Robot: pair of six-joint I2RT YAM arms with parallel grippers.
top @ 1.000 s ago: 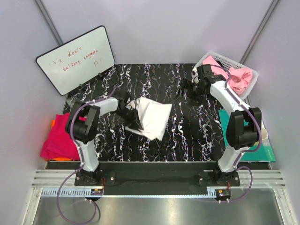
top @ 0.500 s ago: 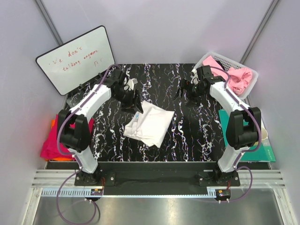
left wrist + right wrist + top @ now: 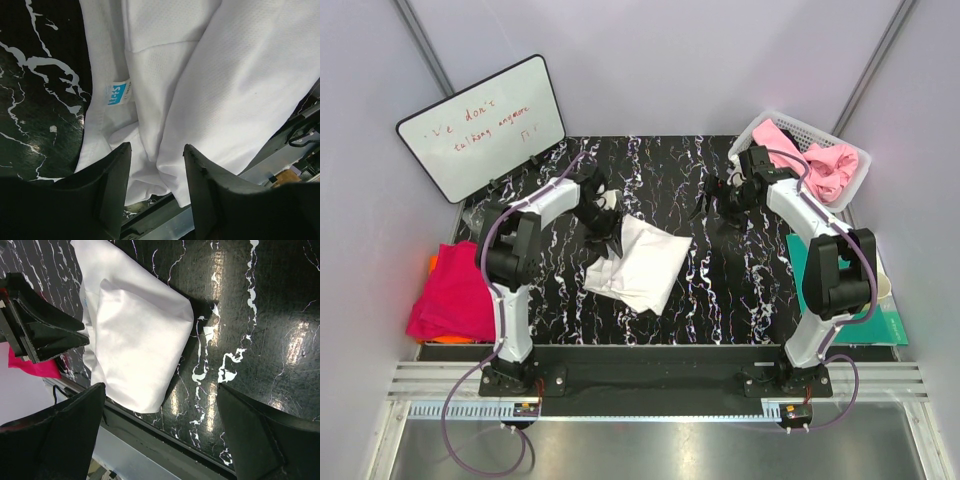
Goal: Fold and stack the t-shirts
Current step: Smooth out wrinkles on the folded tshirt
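Table (image 3: 720, 290): white tee (image 3: 645, 262), blue label (image 3: 114, 93)

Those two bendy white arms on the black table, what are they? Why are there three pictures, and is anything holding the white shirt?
They are two robot arms, bolted to a black marbled table. The big picture looks down from above. The other two come from small cameras, one on each wrist. A partly folded white shirt lies in the middle. The left arm's fingers hang open just over it, near its blue label; nothing is held. The right arm's fingers are open too, farther away. A red shirt lies at the left, and pink shirts sit in a white basket.
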